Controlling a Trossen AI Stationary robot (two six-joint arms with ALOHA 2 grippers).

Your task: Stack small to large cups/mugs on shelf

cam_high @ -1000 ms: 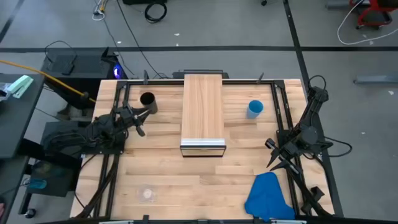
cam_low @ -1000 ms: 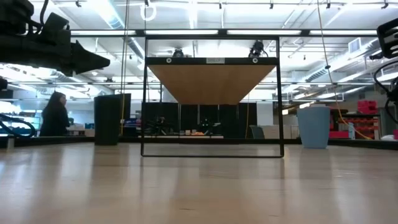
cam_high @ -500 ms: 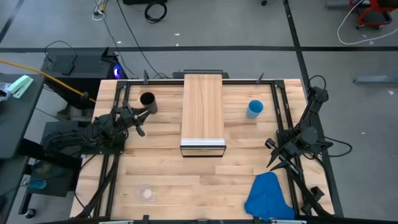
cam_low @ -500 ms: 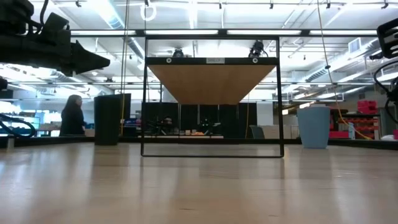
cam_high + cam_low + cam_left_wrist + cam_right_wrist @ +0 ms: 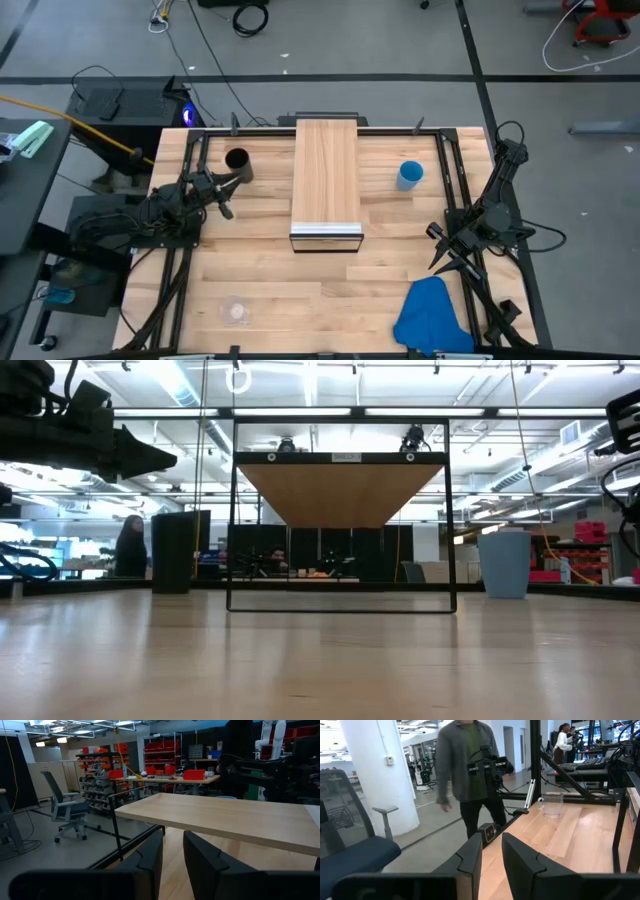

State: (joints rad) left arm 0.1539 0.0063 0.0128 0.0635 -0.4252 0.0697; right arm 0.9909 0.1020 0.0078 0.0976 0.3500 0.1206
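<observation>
The black cup (image 5: 237, 159) is found upright on the table (image 5: 330, 285), just beyond the tips of the left gripper (image 5: 222, 196), apart from them and untouched. The left gripper's fingers (image 5: 150, 857) are seen parted by a narrow gap in its wrist view, with nothing held between them; the shelf (image 5: 326, 181) lies ahead of them. The glass mug (image 5: 236, 312) is set well away from the left gripper, near the table's front edge, and is also seen far ahead of the right gripper's fingers (image 5: 471, 855) in that wrist view. The blue cup (image 5: 410, 174) stands between the shelf and the right arm, well apart from the right gripper (image 5: 447, 257), whose jaws are likewise slightly parted and empty, near the blue cloth (image 5: 432, 316).
</observation>
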